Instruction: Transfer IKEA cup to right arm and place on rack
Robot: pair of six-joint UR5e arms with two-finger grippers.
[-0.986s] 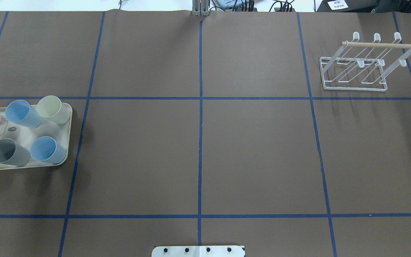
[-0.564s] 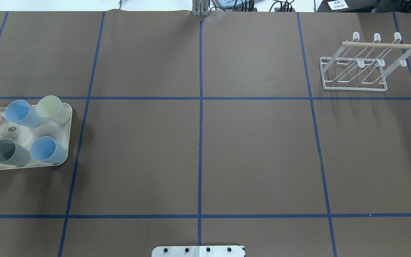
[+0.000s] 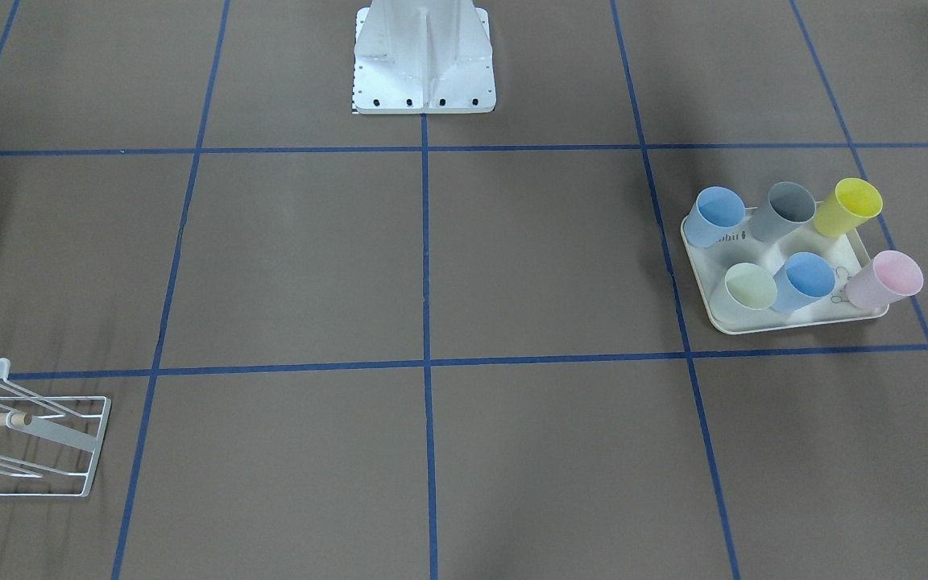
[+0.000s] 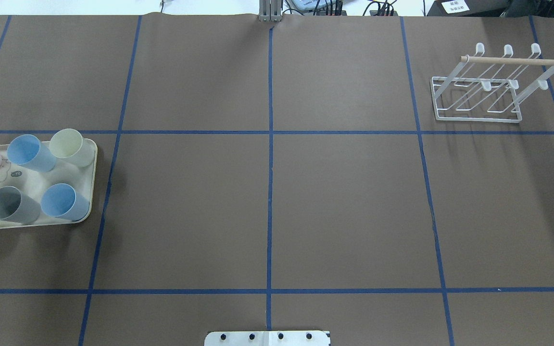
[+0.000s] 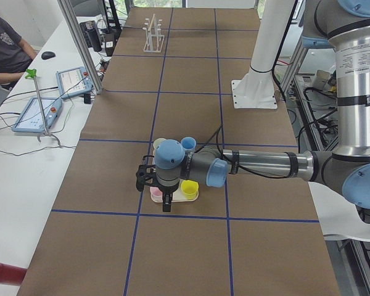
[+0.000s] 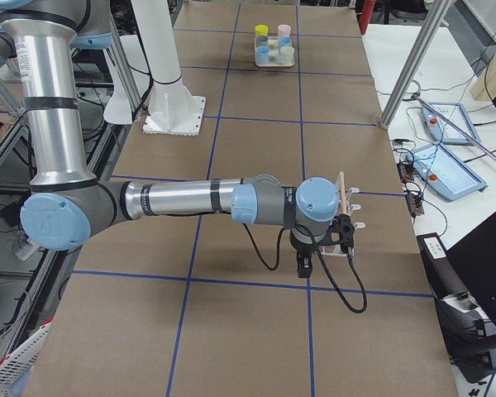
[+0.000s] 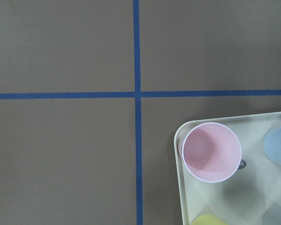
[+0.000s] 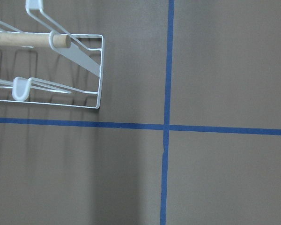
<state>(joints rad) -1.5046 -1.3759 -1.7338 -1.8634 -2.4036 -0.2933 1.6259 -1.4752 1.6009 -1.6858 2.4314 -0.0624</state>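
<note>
Six pastel cups (image 3: 809,278) stand upright on the cream tray (image 4: 36,179) at the worktop's (image 4: 354,202) left end, well apart from the white wire rack (image 4: 486,85) at its far right corner. Only the side views show the arms: the left arm's fingers (image 5: 166,202) hang over the tray, the right arm's fingers (image 6: 304,265) just beside the rack, and how far either pair is open cannot be told. The left wrist camera alone looks straight down into the pink cup (image 7: 210,152).

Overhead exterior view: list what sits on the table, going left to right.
Cream tray of cups → robot's white base plate → white wire rack.
</note>
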